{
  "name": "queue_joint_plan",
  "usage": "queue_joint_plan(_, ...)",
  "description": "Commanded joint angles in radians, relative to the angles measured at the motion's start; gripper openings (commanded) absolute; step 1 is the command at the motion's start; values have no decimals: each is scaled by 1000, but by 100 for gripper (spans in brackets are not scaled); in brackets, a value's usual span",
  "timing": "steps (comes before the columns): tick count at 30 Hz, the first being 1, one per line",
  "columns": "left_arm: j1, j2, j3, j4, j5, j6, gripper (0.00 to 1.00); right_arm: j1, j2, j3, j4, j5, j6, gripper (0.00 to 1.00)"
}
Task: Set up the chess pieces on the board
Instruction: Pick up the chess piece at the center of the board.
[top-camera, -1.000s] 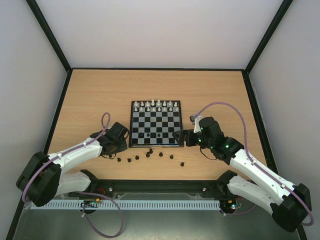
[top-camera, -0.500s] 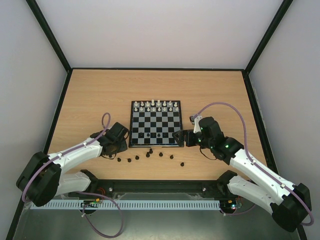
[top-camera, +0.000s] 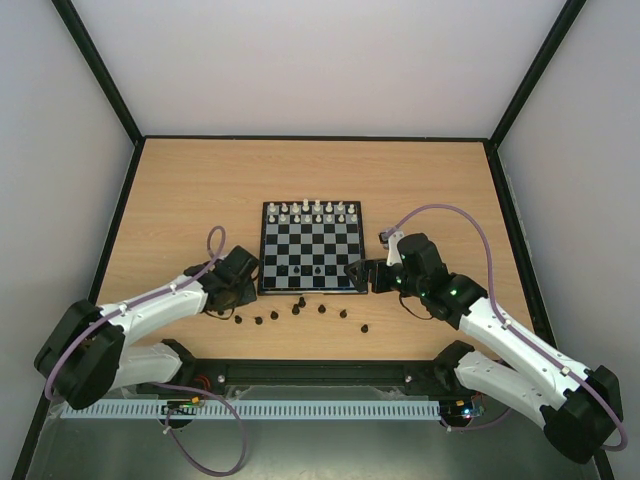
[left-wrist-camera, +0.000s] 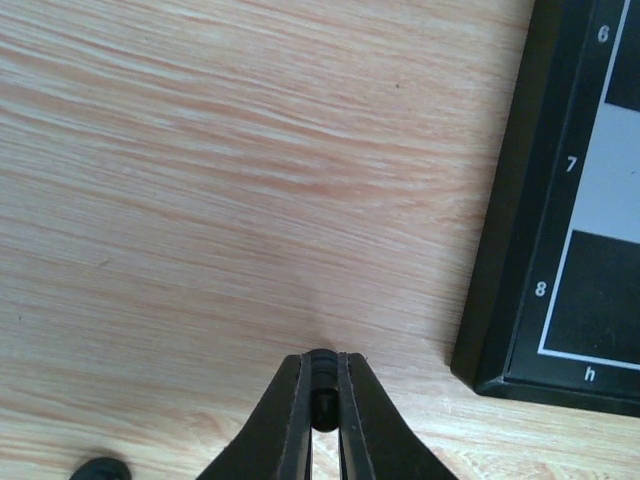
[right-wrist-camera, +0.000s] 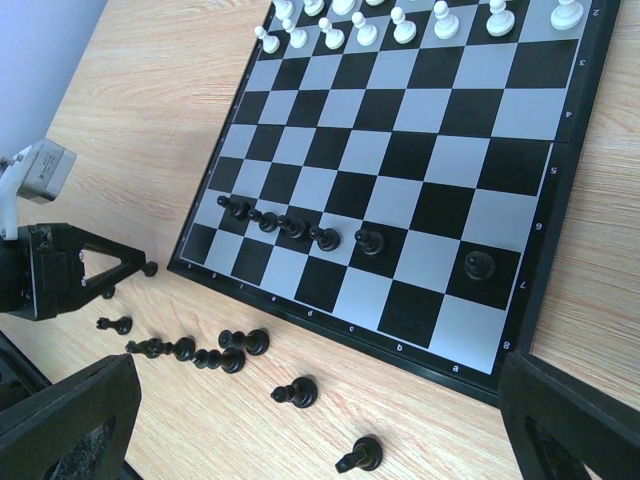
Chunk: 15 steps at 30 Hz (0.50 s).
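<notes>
Board (right-wrist-camera: 452, 160) holds six black chess pieces (right-wrist-camera: 370, 240), left claw (left-wrist-camera: 321, 368) pinches a seventh (right-wrist-camera: 149, 268) beside it, right claw (right-wrist-camera: 315, 430) gapes open.

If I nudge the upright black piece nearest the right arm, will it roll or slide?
The piece stands upright on its round base, so it would probably slide, not roll. It is smaller than a board square, so likely light and easily flicked away. The smooth table would hardly stop it.
</notes>
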<state>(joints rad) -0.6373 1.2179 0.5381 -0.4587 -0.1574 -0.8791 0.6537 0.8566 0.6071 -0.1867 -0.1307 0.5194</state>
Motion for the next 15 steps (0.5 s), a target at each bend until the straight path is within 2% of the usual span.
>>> queue_joint_plan(1, -28, 5, 51, -84, -29, 0, 2, -3, 4, -14, 9, -12, -13, 99)
queue_joint_plan(9, -51, 41, 248, -195, -41, 72, 2, -3, 7, -16, 10, -7, -12, 99)
queue_joint_plan(15, -63, 145, 347, -186, -34, 117, 2, -3, 12, -15, 9, -2, -12, 99)
